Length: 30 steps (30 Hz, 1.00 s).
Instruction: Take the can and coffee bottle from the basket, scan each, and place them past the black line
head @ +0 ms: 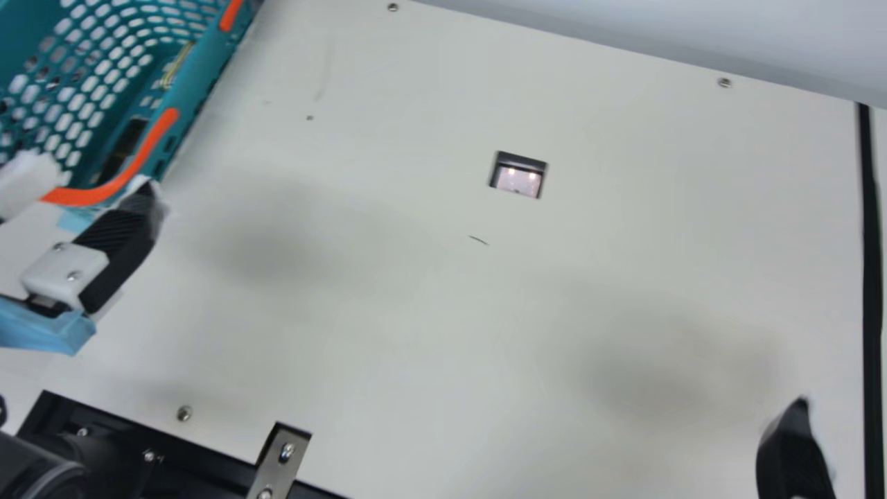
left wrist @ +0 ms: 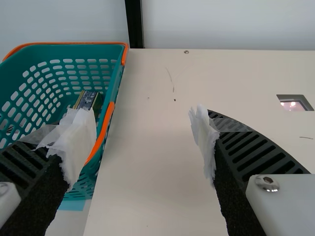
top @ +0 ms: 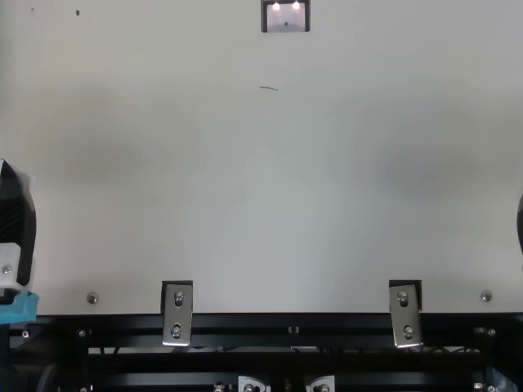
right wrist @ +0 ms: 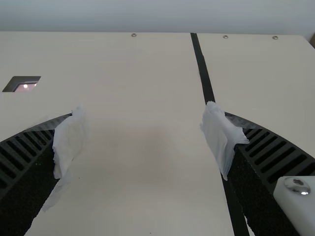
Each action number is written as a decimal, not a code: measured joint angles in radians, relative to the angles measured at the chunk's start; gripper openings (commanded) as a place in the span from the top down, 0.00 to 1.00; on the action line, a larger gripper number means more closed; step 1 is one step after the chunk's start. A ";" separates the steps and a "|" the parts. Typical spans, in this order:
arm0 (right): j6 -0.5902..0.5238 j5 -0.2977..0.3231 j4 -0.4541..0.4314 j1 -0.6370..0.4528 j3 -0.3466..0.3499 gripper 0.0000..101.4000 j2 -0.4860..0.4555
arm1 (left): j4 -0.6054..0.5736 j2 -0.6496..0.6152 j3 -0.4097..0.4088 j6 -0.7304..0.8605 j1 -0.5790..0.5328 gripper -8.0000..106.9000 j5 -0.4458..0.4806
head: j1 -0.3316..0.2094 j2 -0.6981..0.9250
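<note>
Both the left tool (head: 97,180) and the right tool (head: 793,454) are spread wide, nothing gripped, the first by the basket (left wrist: 117,73), the second near the black line (head: 871,277). Inside the basket, a dark, gold-edged item (left wrist: 86,100) is partly hidden (whether can or bottle cannot be told).

Four views of one surface (head: 416,312), sharing the lit window (head: 518,181).
Main looks down aslant from the neck; top, steeply down from above, takes in less. Each wrist looks low towards the far edge. Main and left wrist share the basket (head: 201,80), at left; main and right wrist, the black line (head: 871,277), right of centre.
</note>
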 measured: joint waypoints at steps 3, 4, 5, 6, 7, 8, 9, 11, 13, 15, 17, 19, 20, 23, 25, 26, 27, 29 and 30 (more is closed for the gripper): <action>0.000 0.000 0.000 0.000 0.000 0.00 0.000 | 0.000 0.000 0.000 0.000 0.000 0.15 0.000 | -0.041 0.061; 0.000 0.000 0.000 0.000 0.000 0.00 0.000 | 0.000 0.000 0.000 0.000 0.000 0.15 0.000 | -0.056 0.092; 0.000 0.000 0.000 0.000 0.000 0.00 0.000 | 0.000 0.000 0.000 0.000 0.000 0.15 0.000 | -0.056 0.113; 0.000 0.000 0.000 0.000 0.000 0.00 0.000 | 0.000 0.000 0.000 0.000 0.000 0.15 0.000 | -0.087 0.138; 0.000 0.000 0.000 0.000 0.000 0.00 0.000 | 0.000 0.000 0.000 0.000 0.000 0.15 0.000 | -0.107 0.154; 0.000 0.000 0.000 0.000 0.000 0.00 0.000 | 0.000 0.000 0.000 0.000 0.000 0.15 0.000 | -0.128 0.169; 0.000 0.000 0.000 0.000 0.000 0.00 0.000 | 0.000 0.000 0.000 0.000 0.000 0.15 0.000 | -0.143 0.194; 0.000 0.000 0.000 0.000 0.000 0.00 0.000 | 0.000 0.000 0.000 0.000 0.000 0.15 0.000 | -0.179 0.246; 0.000 0.000 0.000 0.000 0.000 0.00 0.000 | 0.000 0.000 0.000 0.000 0.000 0.15 0.000 | -0.210 0.271; 0.000 0.000 0.000 0.000 0.000 0.00 0.000 | 0.000 0.000 0.000 0.000 0.000 0.15 0.000 | -0.241 0.307; 0.000 0.000 0.000 0.000 0.000 0.00 0.000 | 0.000 0.000 0.000 0.000 0.000 0.15 0.000 | -0.266 0.333; 0.000 0.000 0.000 0.000 0.000 0.00 0.000 | 0.000 0.000 0.000 0.000 0.000 0.15 0.000 | -0.271 0.338; 0.000 0.000 0.000 0.000 0.000 0.00 0.000 | 0.000 0.000 0.000 0.000 0.000 0.15 0.000 | -0.266 0.338; 0.000 0.000 0.000 0.000 0.000 0.00 0.000 | 0.000 0.000 0.000 0.000 0.000 0.15 0.000 | -0.266 0.338; 0.000 0.000 0.000 0.000 0.000 0.00 0.000 | 0.000 0.000 0.000 0.000 0.000 0.15 0.000 | -0.266 0.338; 0.000 0.000 0.000 0.000 0.000 0.00 0.000 | 0.000 0.000 0.000 0.000 0.000 0.15 0.000 | -0.266 0.338; 0.000 0.000 0.000 0.000 0.000 0.00 0.000 | 0.000 0.000 0.000 0.000 0.000 0.15 0.000 | -0.266 0.338; 0.000 0.000 0.000 0.000 0.000 0.00 0.000 | 0.000 0.000 0.000 0.000 0.000 0.15 0.000 | -0.266 0.338; 0.000 0.000 0.000 0.000 0.000 0.00 0.000 | 0.000 0.000 0.000 0.000 0.000 0.15 0.000 | -0.271 0.338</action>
